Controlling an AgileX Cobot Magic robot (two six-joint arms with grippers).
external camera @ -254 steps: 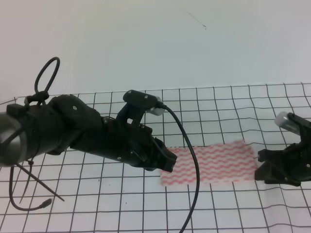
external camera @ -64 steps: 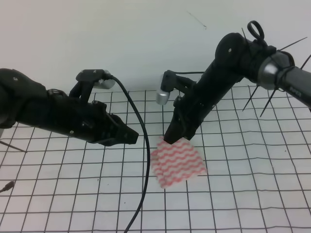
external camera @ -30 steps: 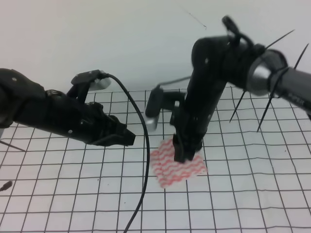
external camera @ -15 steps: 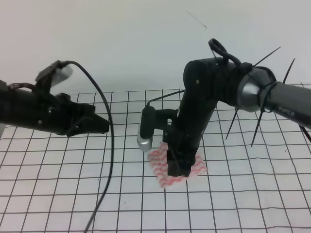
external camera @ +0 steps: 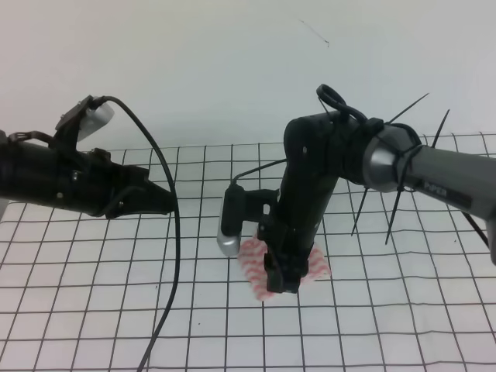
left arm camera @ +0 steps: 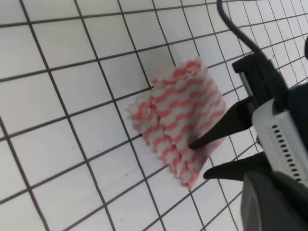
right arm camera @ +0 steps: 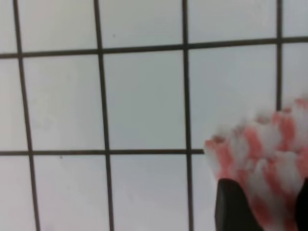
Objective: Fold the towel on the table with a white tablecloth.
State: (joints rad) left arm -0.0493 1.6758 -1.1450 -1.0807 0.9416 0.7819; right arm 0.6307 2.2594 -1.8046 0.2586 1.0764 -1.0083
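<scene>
The folded towel [external camera: 310,267] is lying on the gridded tablecloth [external camera: 403,318] near the table's middle. The right gripper [external camera: 280,280] is pointing straight down onto it, its fingers [left arm camera: 219,129] spread apart across the striped cloth. Further left, the left gripper [external camera: 159,203] is hovering well apart; I cannot tell how its fingers are set.

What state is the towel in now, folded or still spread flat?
Folded. The towel lies as a compact patch on the tablecloth, with stacked edges at one side; the right gripper is open over it.
</scene>
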